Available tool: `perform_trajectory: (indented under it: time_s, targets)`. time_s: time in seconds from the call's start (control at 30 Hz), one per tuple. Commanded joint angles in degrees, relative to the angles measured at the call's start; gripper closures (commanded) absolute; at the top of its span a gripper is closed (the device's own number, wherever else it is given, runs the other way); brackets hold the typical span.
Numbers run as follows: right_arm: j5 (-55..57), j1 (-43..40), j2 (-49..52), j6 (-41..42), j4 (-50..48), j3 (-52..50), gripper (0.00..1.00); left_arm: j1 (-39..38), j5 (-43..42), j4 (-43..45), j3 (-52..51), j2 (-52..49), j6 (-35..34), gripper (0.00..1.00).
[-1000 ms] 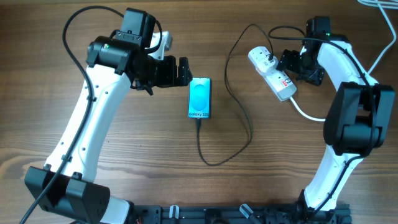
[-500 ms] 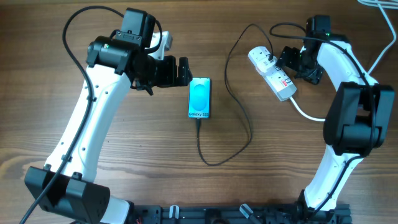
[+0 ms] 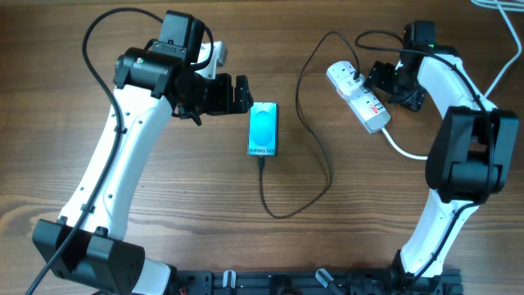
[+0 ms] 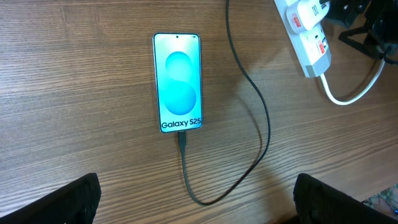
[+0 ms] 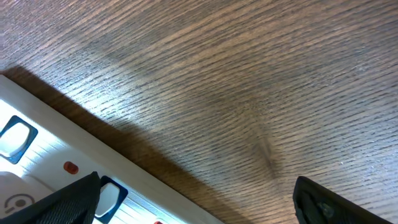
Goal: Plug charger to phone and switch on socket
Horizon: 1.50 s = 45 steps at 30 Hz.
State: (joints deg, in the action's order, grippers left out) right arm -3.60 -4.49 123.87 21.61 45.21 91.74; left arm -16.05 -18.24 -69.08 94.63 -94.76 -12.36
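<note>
Phone [image 3: 263, 129] is lying mid-frame, with the charger [image 4: 181, 142] sitting in its lower end. Right gripper [image 3: 378, 80], fingers spread, is hovering beside the socket [image 3: 359, 97] at upper right. A misaimed press risks shoving it and tugging the cable loose. Left gripper [image 3: 243, 94] is spread, idling.

Counter [image 3: 205, 205]: brown wood, grain running left to right in overhead view, matte, carrying everything. Same wood fills left wrist view [image 4: 74, 124] and right wrist view [image 5: 249, 93], there with grain slanting and soft shadow band across it. Thin white cables [image 3: 515, 45] cross counter's upper right corner, leaving frame. Black rail [image 3: 270, 283] along near edge, small grey clips on it. Speckled patch [image 4: 382, 202] beyond counter corner, too small to identify.
</note>
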Motion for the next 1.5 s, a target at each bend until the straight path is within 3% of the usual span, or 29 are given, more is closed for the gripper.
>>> perform_trajectory:
  time_s: [0.0,0.7,1.1,1.33,1.47]
  targets:
    - [-3.82,0.68,3.45,-0.63,1.27,-0.37,0.0,-0.07,0.35,0.02,-0.11,-0.22,-0.48,0.0]
    - [-4.61,0.33,0.96,-5.05,7.87,-0.11,0.0,-0.07,0.35,0.04,-0.11,-0.22,-0.48,0.0]
    - [-4.61,2.01,-32.28,-6.64,21.57,-2.4,0.0,-0.07,0.35,0.02,-0.11,-0.22,-0.48,0.0]
    - [-5.51,7.69,-57.55,-6.67,21.66,-18.32,0.0,-0.07,0.35,0.02,-0.11,-0.22,-0.48,0.0]
    - [-10.19,8.02,-67.08,-5.53,24.74,-24.39,0.0,-0.07,0.35,0.02,-0.11,-0.22,-0.48,0.0]
